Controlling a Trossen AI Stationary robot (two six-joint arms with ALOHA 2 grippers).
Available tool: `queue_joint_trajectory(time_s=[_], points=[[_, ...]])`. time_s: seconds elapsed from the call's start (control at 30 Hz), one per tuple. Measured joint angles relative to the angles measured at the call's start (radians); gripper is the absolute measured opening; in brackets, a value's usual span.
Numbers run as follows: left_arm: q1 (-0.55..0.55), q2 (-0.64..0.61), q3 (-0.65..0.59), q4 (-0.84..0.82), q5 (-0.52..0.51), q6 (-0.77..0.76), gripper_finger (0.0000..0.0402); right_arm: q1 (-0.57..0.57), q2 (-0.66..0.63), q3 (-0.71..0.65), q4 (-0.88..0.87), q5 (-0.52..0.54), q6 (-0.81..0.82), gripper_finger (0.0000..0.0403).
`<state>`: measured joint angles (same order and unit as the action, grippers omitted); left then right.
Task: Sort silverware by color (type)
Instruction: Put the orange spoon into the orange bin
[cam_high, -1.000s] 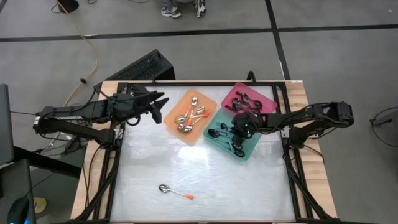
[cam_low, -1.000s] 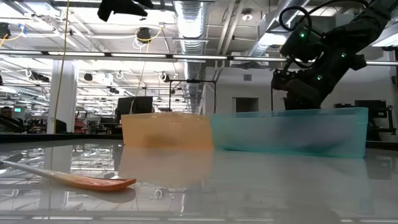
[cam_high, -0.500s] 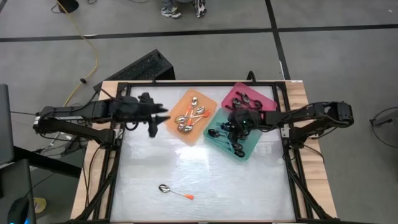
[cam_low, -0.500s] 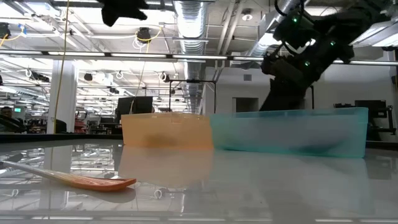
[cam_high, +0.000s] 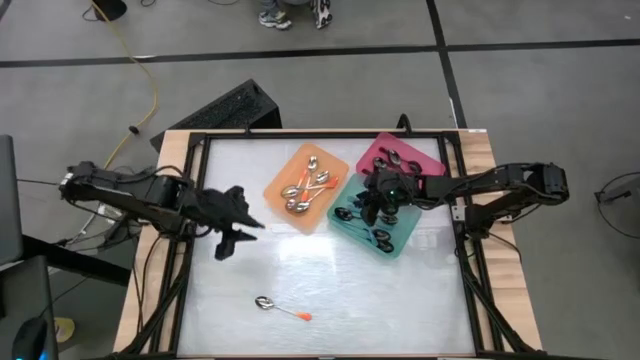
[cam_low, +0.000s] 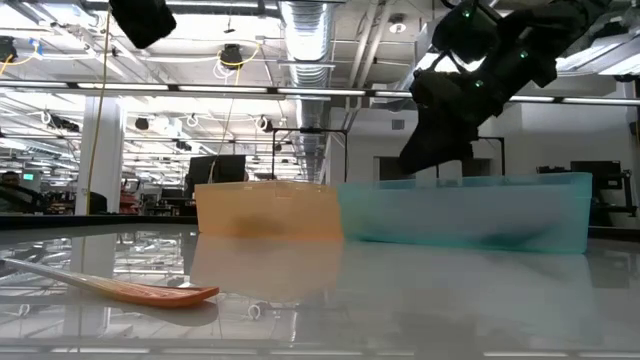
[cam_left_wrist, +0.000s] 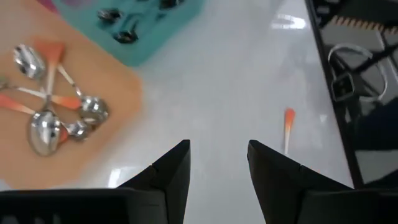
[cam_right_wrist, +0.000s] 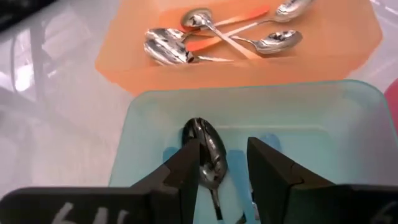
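Note:
One orange-handled spoon with a shiny bowl (cam_high: 280, 307) lies flat on the table near the near edge; its handle tip (cam_left_wrist: 289, 122) and handle (cam_low: 130, 290) also show. My left gripper (cam_high: 238, 228) (cam_left_wrist: 217, 155) is open and hangs over bare table between that spoon and the orange tray. Several orange-handled spoons (cam_high: 307, 188) (cam_right_wrist: 217, 34) lie in the orange tray. My right gripper (cam_high: 375, 203) (cam_right_wrist: 222, 155) is open above the teal tray's left part, over a dark spoon (cam_right_wrist: 208, 155) that lies on the tray floor. More dark spoons (cam_high: 380, 235) lie in the teal tray.
The orange tray (cam_high: 280, 205), the teal tray (cam_high: 405, 235) and the pink tray (cam_high: 425, 160) with dark spoons (cam_high: 392, 158) stand together toward the far side. A black frame (cam_high: 190, 250) rims the table. Bare table spreads across the middle and the near side.
My left gripper has swung from beside the orange tray's left side toward the near edge, over bare table. My right gripper has shifted a little toward the table's left above the teal tray. The lone spoon has kept still.

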<state>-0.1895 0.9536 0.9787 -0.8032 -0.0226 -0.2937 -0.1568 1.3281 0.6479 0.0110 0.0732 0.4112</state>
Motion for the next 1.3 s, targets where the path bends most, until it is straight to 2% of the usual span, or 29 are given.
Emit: queue_joint_trajectory(time_s=[0.13,0.33,0.63,0.8,0.9,1.07,1.3], points=[[-0.083,0.036,0.0,-0.001,-0.019,-0.022,0.0144,0.017,0.0,0.0,0.079,0.0,0.06,0.0142],[-0.197,0.074,0.0,0.0,-0.02,-0.051,0.0144,0.044,0.0,0.0,0.295,-0.001,0.122,0.014],[-0.375,0.074,-0.016,0.004,-0.132,-0.077,0.0144,0.109,-0.001,0.0,0.454,0.004,0.202,0.0133],[-0.436,0.061,-0.106,0.091,-0.147,-0.137,0.0144,0.164,-0.001,0.0,0.454,0.07,0.253,0.0132],[-0.45,0.021,-0.173,0.197,-0.147,-0.161,0.0144,0.193,-0.001,0.0,0.453,0.113,0.271,0.0132],[-0.452,-0.061,-0.278,0.247,-0.143,-0.164,0.0144,0.222,-0.001,0.0,0.453,0.167,0.294,0.0132],[-0.452,-0.077,-0.433,0.271,-0.046,-0.148,0.0144,0.223,-0.001,0.0,0.454,0.17,0.368,0.0132]])
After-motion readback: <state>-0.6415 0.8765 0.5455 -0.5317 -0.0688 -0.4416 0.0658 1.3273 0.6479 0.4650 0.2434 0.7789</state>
